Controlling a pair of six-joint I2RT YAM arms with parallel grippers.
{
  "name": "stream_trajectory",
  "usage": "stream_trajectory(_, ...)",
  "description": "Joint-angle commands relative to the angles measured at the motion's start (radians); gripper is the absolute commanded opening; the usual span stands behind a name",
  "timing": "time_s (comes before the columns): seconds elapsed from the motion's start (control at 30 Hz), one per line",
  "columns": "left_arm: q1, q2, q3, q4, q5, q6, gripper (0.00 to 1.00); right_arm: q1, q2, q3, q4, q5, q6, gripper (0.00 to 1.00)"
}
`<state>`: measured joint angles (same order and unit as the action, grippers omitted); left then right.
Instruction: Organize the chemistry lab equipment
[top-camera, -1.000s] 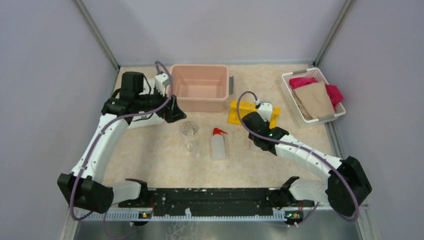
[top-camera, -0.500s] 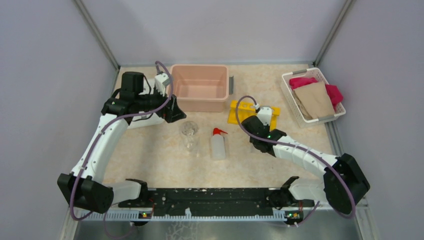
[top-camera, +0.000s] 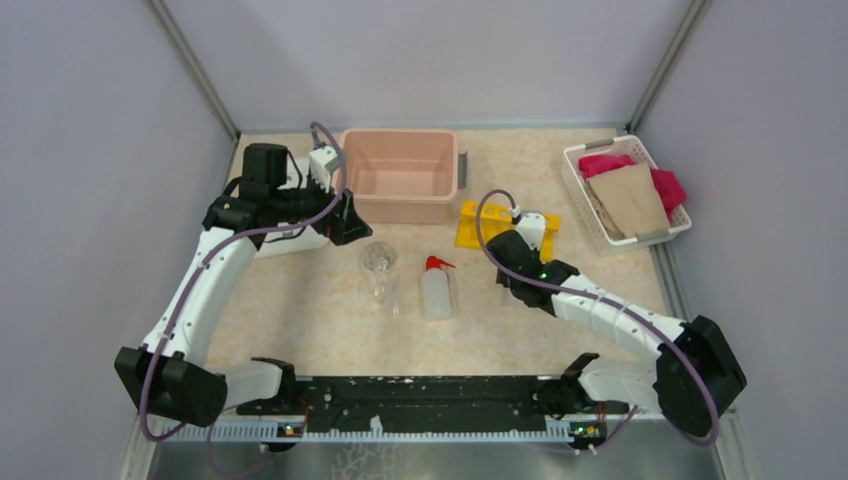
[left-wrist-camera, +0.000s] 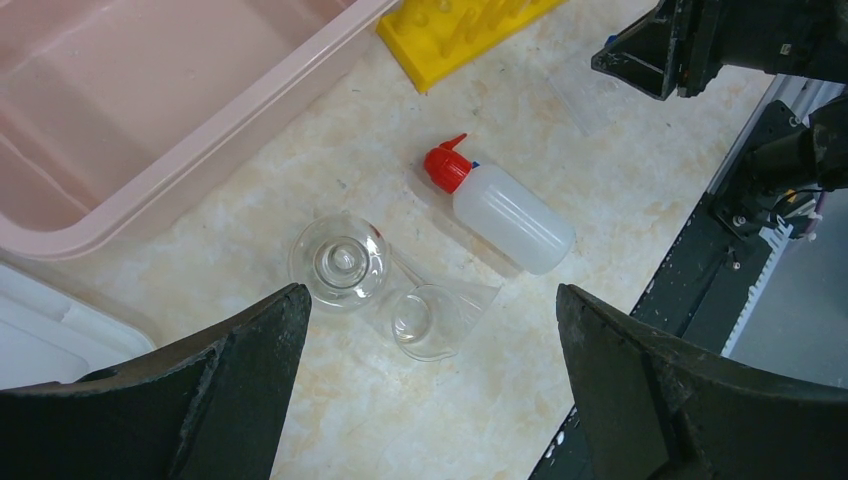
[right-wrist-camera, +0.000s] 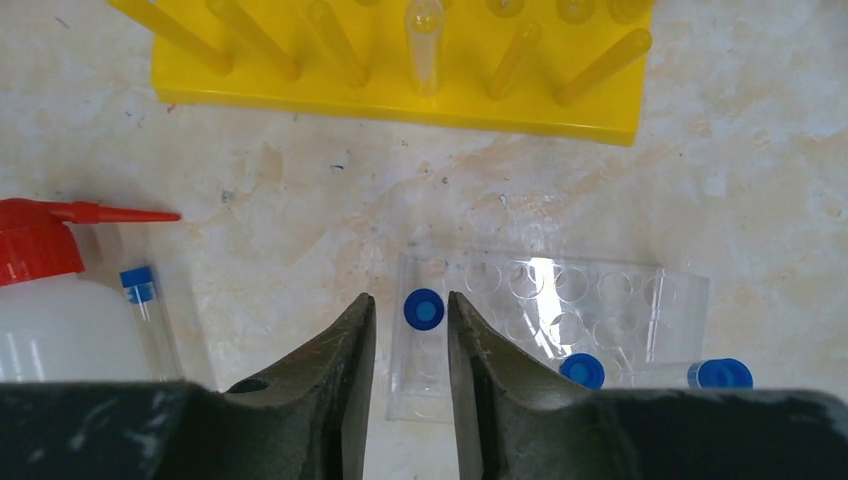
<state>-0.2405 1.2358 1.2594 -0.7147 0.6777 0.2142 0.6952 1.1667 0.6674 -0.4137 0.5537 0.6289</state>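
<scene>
Right fingers (right-wrist-camera: 320, 400) loosened, blue-capped tube (right-wrist-camera: 424, 309) in clear rack (right-wrist-camera: 600, 300)

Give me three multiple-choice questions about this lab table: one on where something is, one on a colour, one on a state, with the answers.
1. Where is the squeeze bottle?
A. in a tub
B. on the table, beside the flask
C. in a basket

2. What colour is the pegged rack?
A. yellow
B. green
C. black

3. What state is the left gripper in?
A. shut on the flask
B. shut on a tube
C. wide open, holding nothing

Answers:
1. B, it lies on its side on the table next to the flask.
2. A, its base and pegs are yellow.
3. C, it spreads wide above the table, gripping nothing.
</scene>
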Motion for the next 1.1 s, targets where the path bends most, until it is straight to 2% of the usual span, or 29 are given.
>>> stream_trajectory(0.0, -0.003, -0.007, 0.012, 0.023, 0.0, 0.01, 0.99, -0.012, -0.06, 0.074, -0.011, -0.026, -0.008, 0.36)
stream_trajectory(0.2, -0.003, -0.005, 0.023, 0.022, -0.011, 0.007, 0.99, -0.012, -0.089, 0.195, -0.107, -0.012, -0.02, 0.38)
stream_trajectory(0.33, 0.001, -0.006, 0.025, 0.025, -0.071, -0.025, 0.99, -0.007, -0.099, 0.241, -0.093, -0.085, -0.011, 0.29)
stream_trajectory(0.57, 0.01, -0.018, 0.018, 0.03, -0.077, -0.035, 0.99, 0.101, 0.123, 0.334, -0.084, -0.173, 0.006, 0.28)
stream_trajectory(0.7, 0.01, -0.019, 0.025, 0.023, -0.09, -0.034, 0.99, 0.12, 0.267, 0.367, -0.07, -0.236, 0.038, 0.28)
stream_trajectory(0.9, 0.012, -0.02, 0.032, 0.016, -0.089, -0.029, 0.99, 0.136, 0.355, 0.364, -0.03, -0.275, 0.043, 0.28)
stream_trajectory(1.07, 0.012, -0.013, 0.031, 0.02, -0.087, -0.03, 0.99, 0.184, 0.421, 0.392, -0.021, -0.289, 0.047, 0.33)
